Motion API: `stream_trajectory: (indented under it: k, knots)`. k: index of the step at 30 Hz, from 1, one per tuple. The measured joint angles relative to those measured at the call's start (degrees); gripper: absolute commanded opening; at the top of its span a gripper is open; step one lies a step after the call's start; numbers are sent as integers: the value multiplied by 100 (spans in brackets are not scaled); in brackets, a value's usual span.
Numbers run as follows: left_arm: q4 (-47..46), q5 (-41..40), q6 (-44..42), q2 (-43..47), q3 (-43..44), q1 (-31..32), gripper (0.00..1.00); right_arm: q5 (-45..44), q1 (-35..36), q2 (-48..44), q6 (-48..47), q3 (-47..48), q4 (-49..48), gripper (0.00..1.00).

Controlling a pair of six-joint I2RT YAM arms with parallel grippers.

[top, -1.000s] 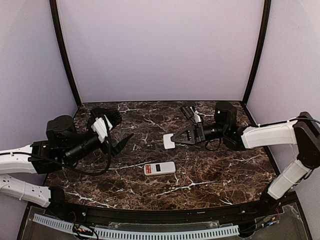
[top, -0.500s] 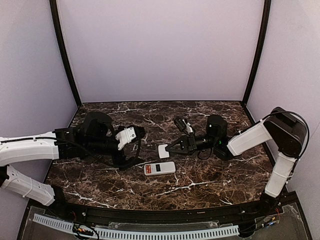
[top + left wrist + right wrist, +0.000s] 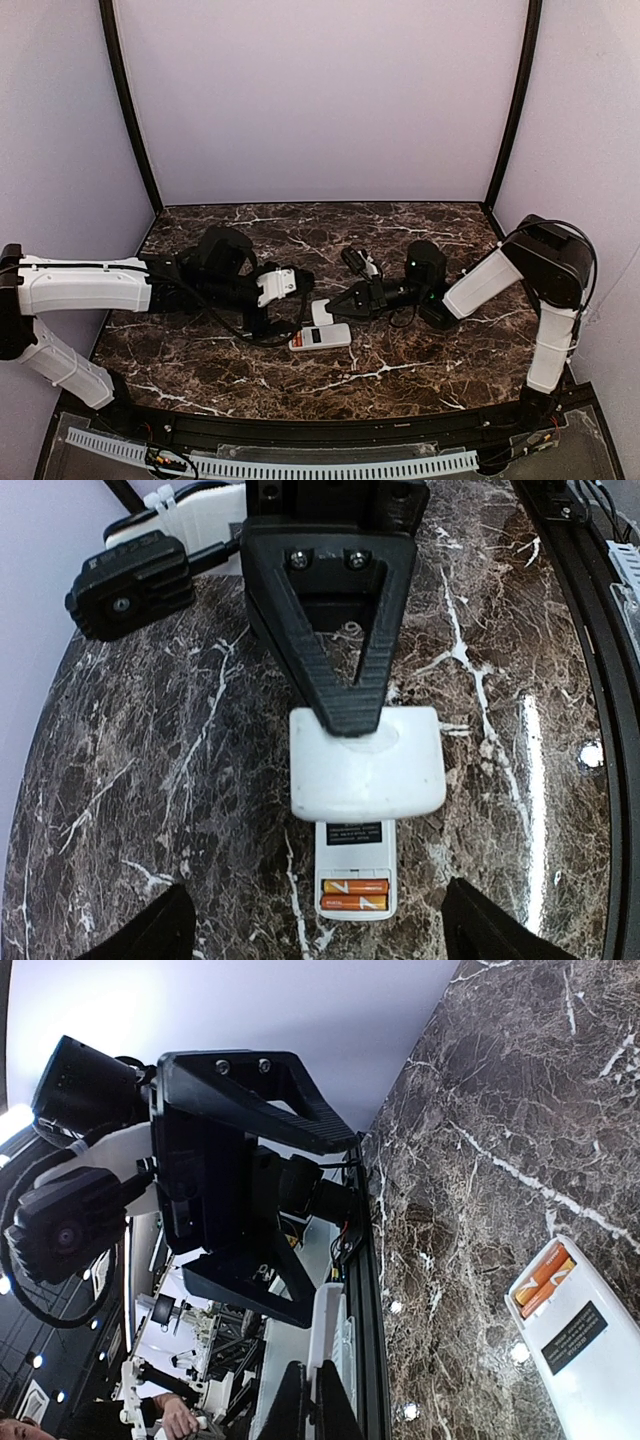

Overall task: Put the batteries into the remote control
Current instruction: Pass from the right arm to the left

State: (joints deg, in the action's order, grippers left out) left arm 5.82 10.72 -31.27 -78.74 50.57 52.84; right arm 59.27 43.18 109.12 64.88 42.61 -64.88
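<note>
While our right fingers (image 3: 350, 695) are pressed together on the white cover (image 3: 365, 770), pinching it by one edge, our left fingers (image 3: 150, 930) are spread wide with nothing between them. The remote control (image 3: 356, 855) lies flat on the bench (image 3: 150, 730), back side up. It sits just past the tips of the right fingers and, from the left wrist view, roughly midway between the two left fingers. Its recess is uncovered at the end nearest the left fingers, and both batteries (image 3: 355, 893) sit in there side by side, orange showing. The cover hangs over the remote's other end, the one nearer the right fingers. Honestly, we can't tell whether it actually touches the remote. Left and right fingers face each other across the remote, close but apart.
</note>
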Motion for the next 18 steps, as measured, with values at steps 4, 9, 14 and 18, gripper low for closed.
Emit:
stream_trajectory:
  k: [4,9,14,18]
  knots:
    - [-96,101,-101,-234,219,79,85,9,52,76,42,9,-98,0]
    - [-184,195,-120,-474,297,236,84,7,114,162,105,63,-249,0]
    - [-190,238,-127,-625,299,306,80,4,136,205,170,68,-295,0]
    - [-195,232,-127,-667,328,328,71,2,146,243,192,72,-337,0]
